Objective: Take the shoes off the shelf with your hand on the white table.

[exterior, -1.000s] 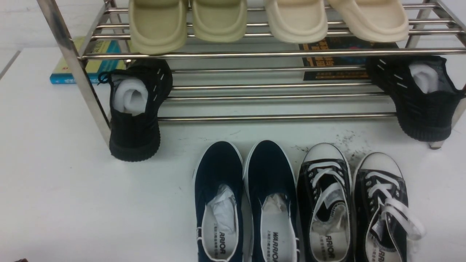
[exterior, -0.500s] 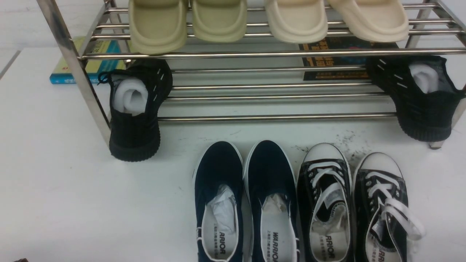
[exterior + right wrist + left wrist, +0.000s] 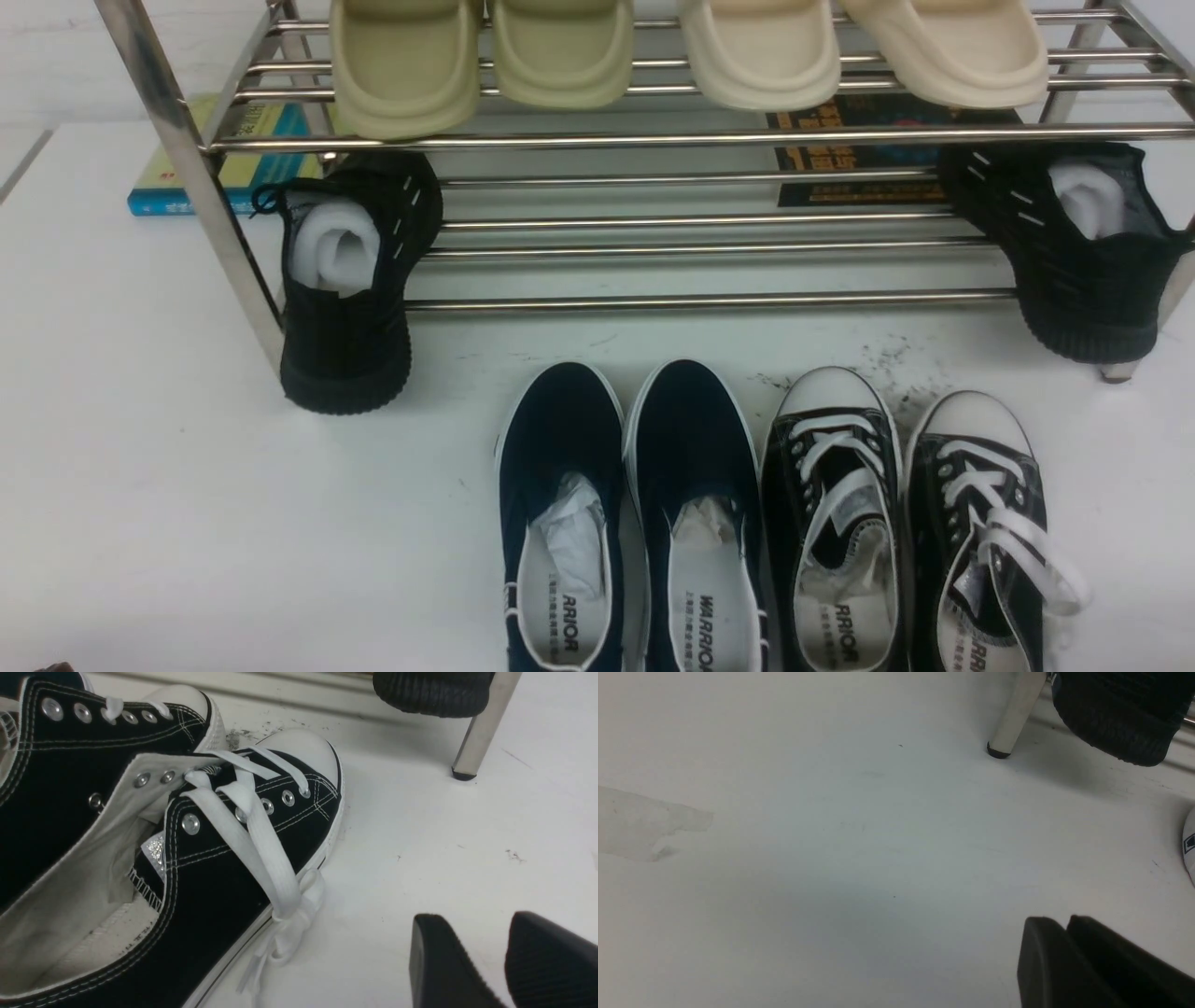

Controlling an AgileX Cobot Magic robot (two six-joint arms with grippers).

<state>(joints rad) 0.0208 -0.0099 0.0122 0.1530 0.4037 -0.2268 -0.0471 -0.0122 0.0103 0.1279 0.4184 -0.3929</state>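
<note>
Navy slip-on shoes (image 3: 635,523) are set side by side on the white surface (image 3: 187,485), off the chrome shelf (image 3: 653,140), touching the lace-up sneakers (image 3: 924,532); the left hand (image 3: 1064,933) is nearly clenched and empty, the right hand (image 3: 504,947) released and empty.

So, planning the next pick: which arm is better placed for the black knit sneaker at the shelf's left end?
Left, likely. Its end effector hangs empty over table, with that sneaker's heel and the shelf leg close ahead in its wrist view.
</note>
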